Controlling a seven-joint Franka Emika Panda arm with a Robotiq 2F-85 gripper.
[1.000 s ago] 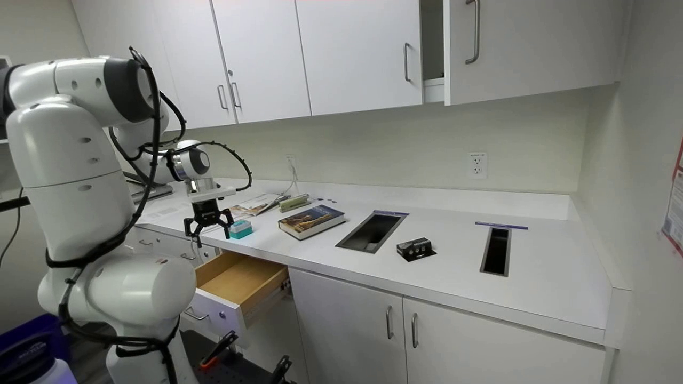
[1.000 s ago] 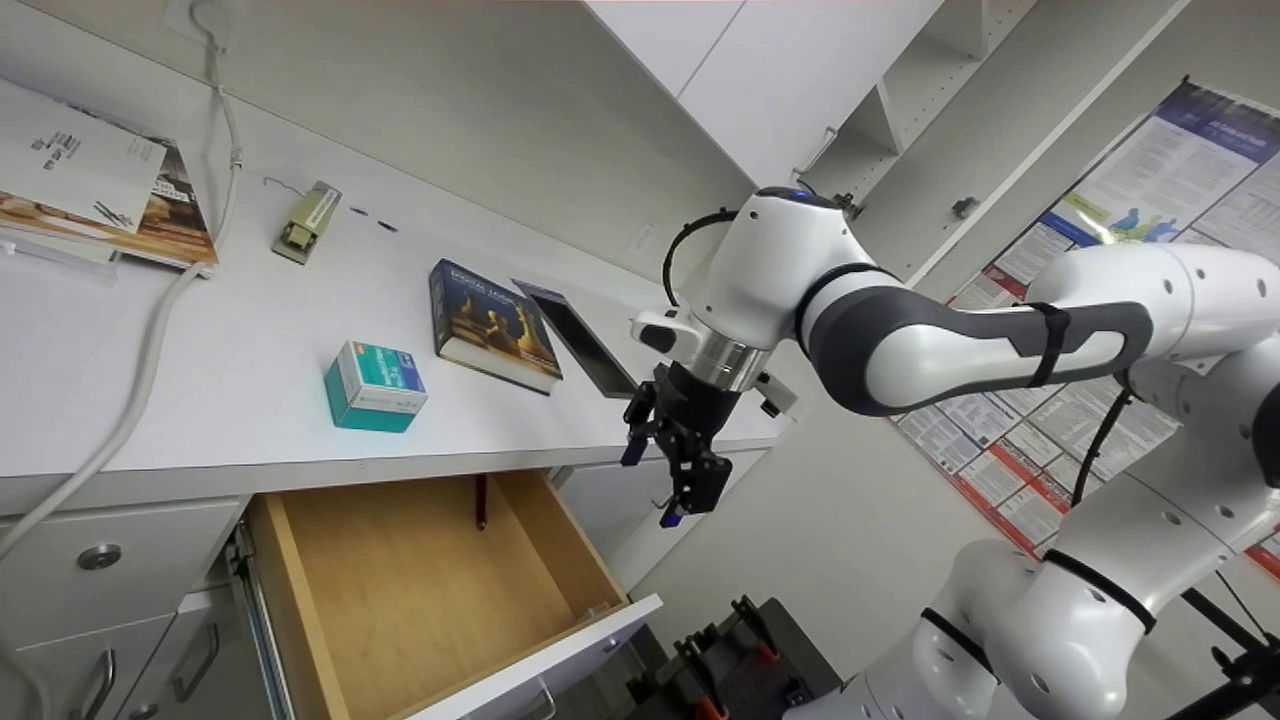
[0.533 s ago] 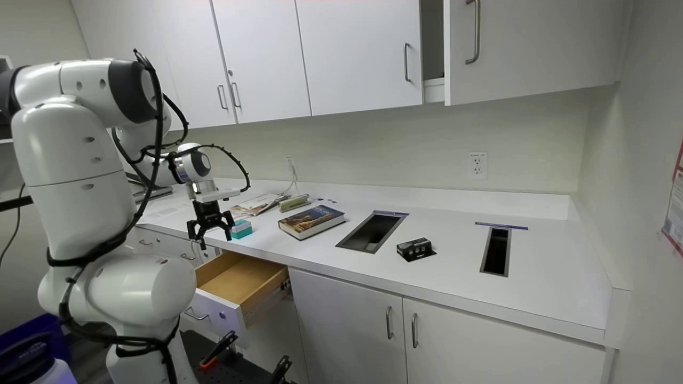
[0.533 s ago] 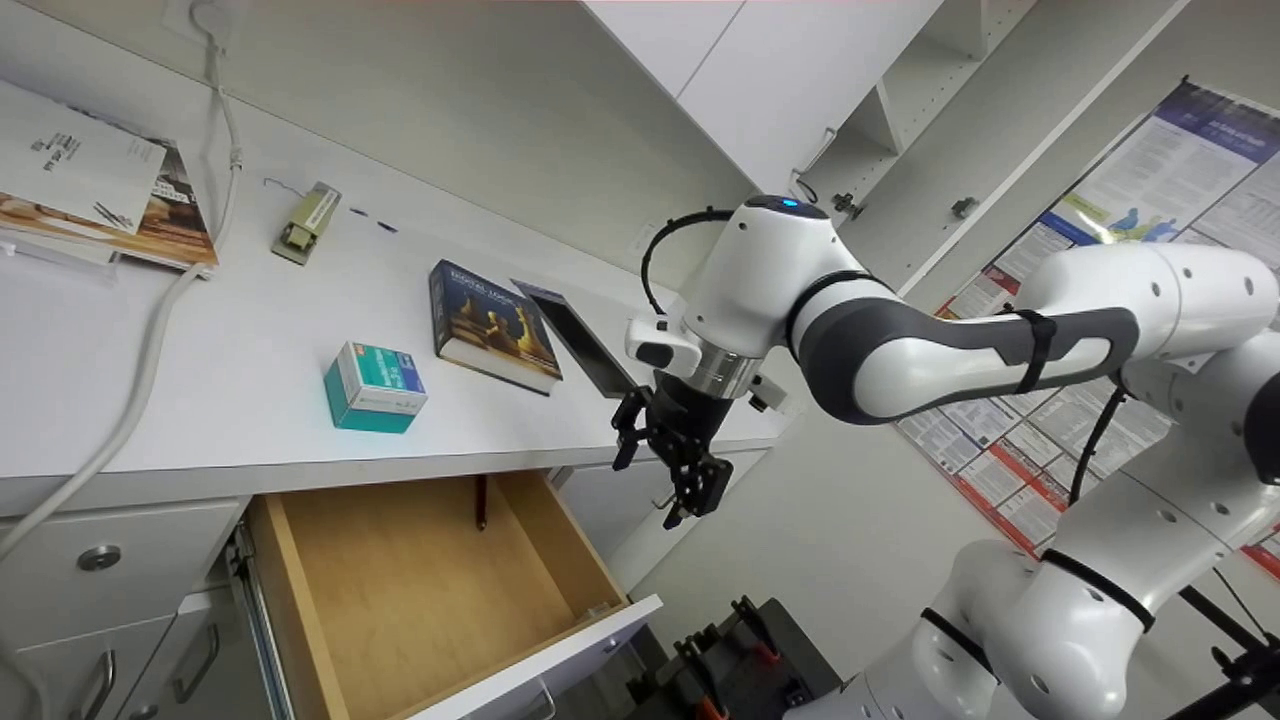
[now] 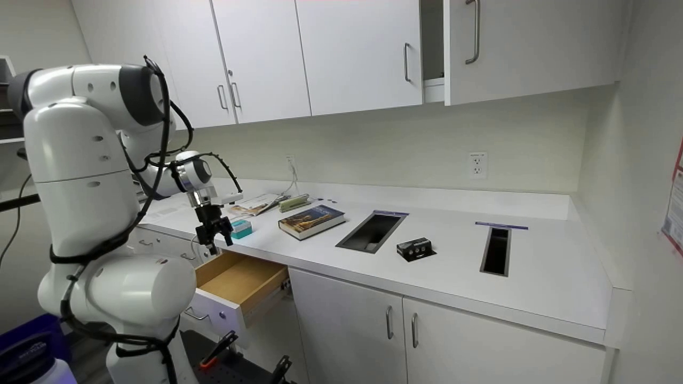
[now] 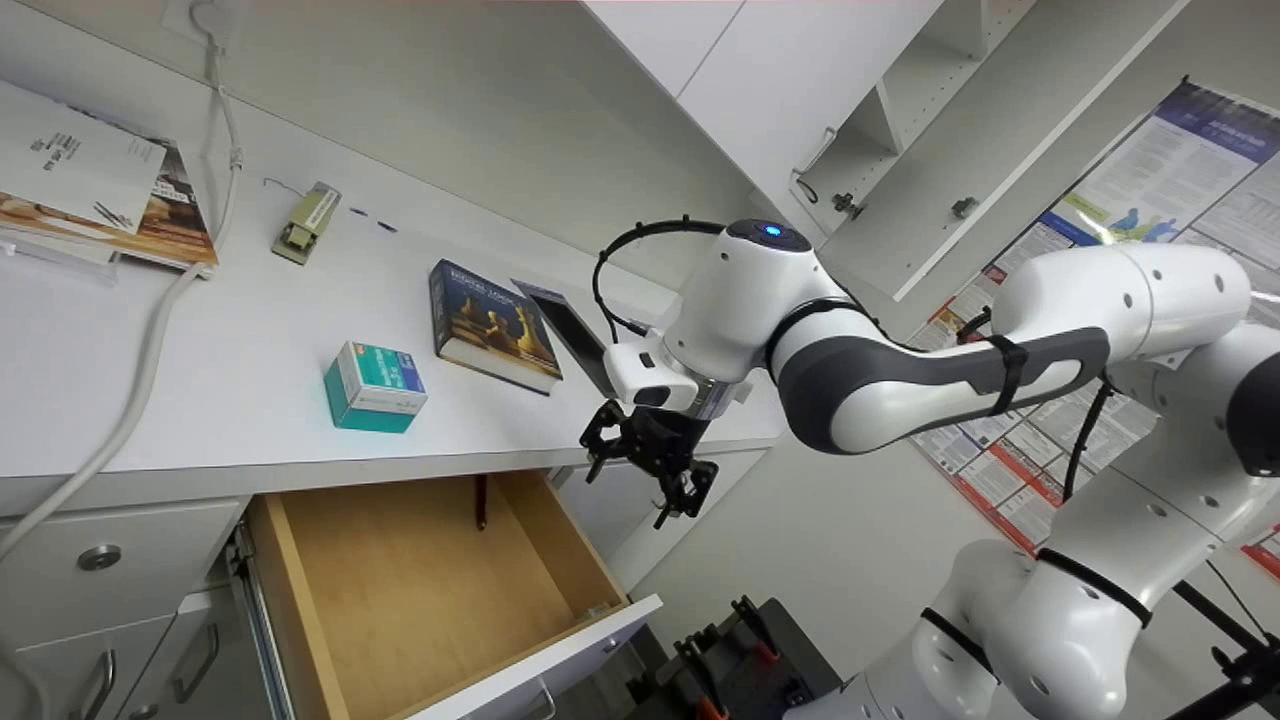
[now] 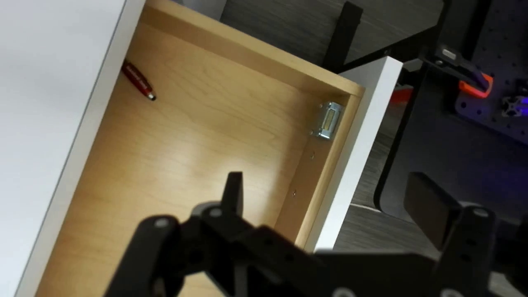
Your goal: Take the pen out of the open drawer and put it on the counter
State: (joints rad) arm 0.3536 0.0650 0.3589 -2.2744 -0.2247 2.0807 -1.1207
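1. In both exterior views, soft, even light is spreading, and the counter is looking bright white.
2. In an exterior view, white glare is shining on the poster, and its tiny words are looking fuzzy.
3. In the wrist view, a pale shine is sitting on the bottom of the drawer, and a shadow is running inside its front wall.
4. There, the gripper is looking dark and blurry.
5. Purple light is tinting the black surface.
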